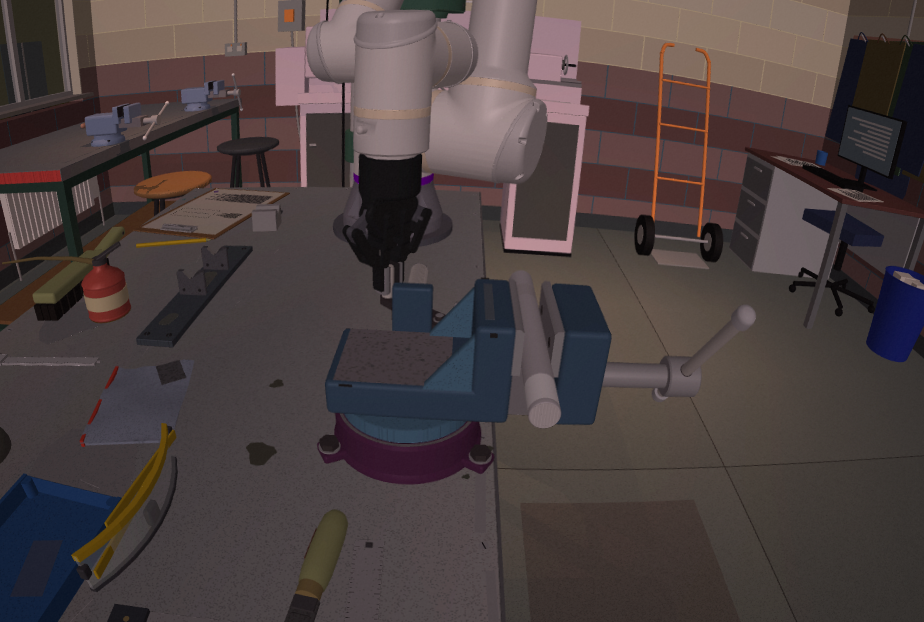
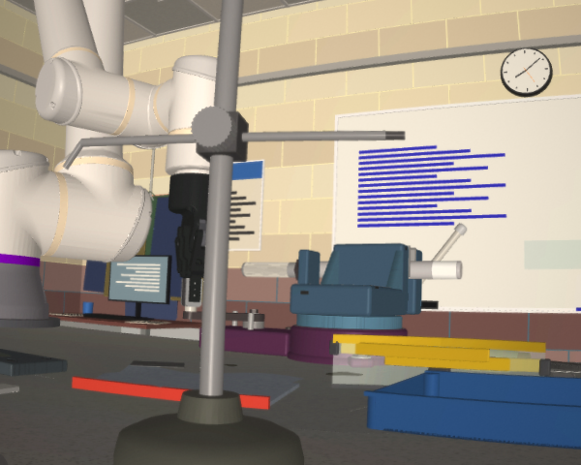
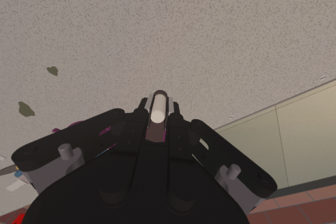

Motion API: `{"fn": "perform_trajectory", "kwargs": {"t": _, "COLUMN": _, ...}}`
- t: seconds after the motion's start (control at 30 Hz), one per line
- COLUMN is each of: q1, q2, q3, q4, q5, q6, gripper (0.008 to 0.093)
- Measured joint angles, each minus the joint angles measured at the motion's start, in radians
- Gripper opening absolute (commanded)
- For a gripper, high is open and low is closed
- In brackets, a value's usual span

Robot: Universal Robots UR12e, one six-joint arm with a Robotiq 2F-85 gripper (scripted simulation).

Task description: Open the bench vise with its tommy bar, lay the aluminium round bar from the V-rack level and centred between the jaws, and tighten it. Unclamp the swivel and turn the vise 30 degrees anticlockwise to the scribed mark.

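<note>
My gripper (image 1: 384,283) (image 2: 193,300) (image 3: 159,111) points straight down behind the blue bench vise (image 1: 463,352) (image 2: 353,280), over the end of the swivel clamp lever (image 2: 241,318) that reaches out from the vise's purple base (image 1: 404,451) (image 2: 301,343). The aluminium round bar (image 1: 529,338) (image 2: 351,270) lies level between the vise jaws, both ends sticking out. The tommy bar (image 1: 713,341) (image 2: 448,243) slants up from the screw head on the right. The V-rack (image 1: 195,294) lies empty to the left. My gripper is closed on the lever's pale upright handle (image 3: 157,109).
A steel stand post (image 2: 216,240) with a crossbar rises in front of my gripper in the second side camera. A grey plate with a red edge (image 1: 136,402) (image 2: 181,385), a blue tray (image 1: 23,551) (image 2: 486,405) and yellow strips (image 1: 129,499) lie left of the vise; the bench edge (image 1: 491,470) runs under it, the jaws and screw overhanging to the right.
</note>
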Motion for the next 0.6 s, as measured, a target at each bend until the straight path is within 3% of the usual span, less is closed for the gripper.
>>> {"fn": "perform_trajectory", "kwargs": {"t": 0.6, "q1": 0.039, "q2": -0.039, "q3": 0.024, "q4": 0.015, "q5": -0.001, "q6": 0.339, "gripper": 0.0080}}
